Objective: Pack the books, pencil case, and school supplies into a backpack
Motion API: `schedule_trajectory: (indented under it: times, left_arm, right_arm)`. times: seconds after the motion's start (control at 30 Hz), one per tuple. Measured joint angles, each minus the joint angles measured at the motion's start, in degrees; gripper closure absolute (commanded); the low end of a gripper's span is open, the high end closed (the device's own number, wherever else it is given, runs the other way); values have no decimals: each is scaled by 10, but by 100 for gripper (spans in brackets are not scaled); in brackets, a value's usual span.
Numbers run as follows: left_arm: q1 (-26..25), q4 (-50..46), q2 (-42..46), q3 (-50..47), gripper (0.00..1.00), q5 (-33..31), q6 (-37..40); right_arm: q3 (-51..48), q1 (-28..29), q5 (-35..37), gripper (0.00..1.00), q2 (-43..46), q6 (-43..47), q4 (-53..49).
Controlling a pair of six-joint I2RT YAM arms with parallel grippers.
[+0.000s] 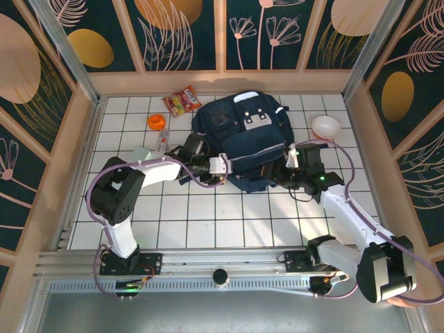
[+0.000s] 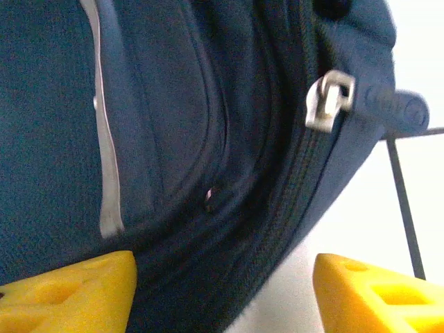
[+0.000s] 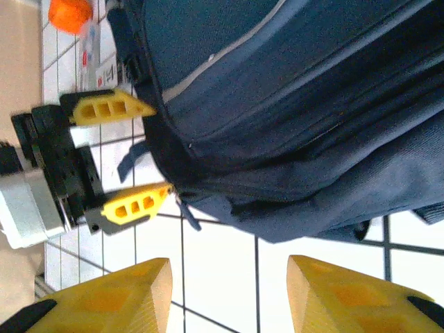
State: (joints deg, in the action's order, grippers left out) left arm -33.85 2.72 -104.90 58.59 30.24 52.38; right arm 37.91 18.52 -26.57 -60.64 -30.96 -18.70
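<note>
Left gripper (image 2: 222, 298) and right gripper (image 3: 229, 295), the first wide, the second part open, both empty, flank the large navy-blue fabric backpack's (image 1: 243, 135) near edge. Soft, floppy cloth; its silver metal zip pull (image 2: 329, 100) looks the surest hold.

Looks like a robotics lab cell: 2 arms, left arm (image 1: 119, 232) and right arm (image 1: 347, 215), bolted to an aluminium rail (image 1: 222, 258), with a white tiled table (image 1: 236, 215) boxed by floral-print panels (image 1: 180, 35).

Seen from the left wrist, the backpack (image 2: 173, 139) is blurred and cut off at top, left and bottom, and the left fingers (image 2: 69, 295) are cropped at the bottom. The right fingers (image 3: 104, 302) are cropped likewise, the orange ball (image 3: 69, 12) by the top edge. From above, the pale item (image 1: 142, 152) near the ball is too small to tell
</note>
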Motion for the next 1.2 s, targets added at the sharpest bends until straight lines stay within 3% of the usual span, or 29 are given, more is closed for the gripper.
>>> schedule_trajectory:
  times: [0.1, 0.2, 0.27, 0.7, 1.0, 1.2]
  left_arm:
    - [0, -17, -11, 23, 77, 38, 14]
    - [0, -40, -17, 32, 94, 64, 17]
    - [0, -50, -17, 32, 100, 73, 15]
    - [2, -23, -17, 19, 100, 144, -68]
    - [2, 2, -17, 7, 100, 170, -108]
    - [2, 5, -16, 6, 100, 175, -122]
  right_arm:
    - [-16, 21, -5, 53, 0, -21, 20]
    - [-24, 47, -5, 53, -4, -45, 43]
    - [-24, 70, -4, 54, -10, -58, 57]
    - [-18, 161, 30, 54, -91, -103, 114]
    - [-17, 169, 97, 56, -127, -160, 149]
    - [-10, 173, 121, 64, -156, -177, 159]
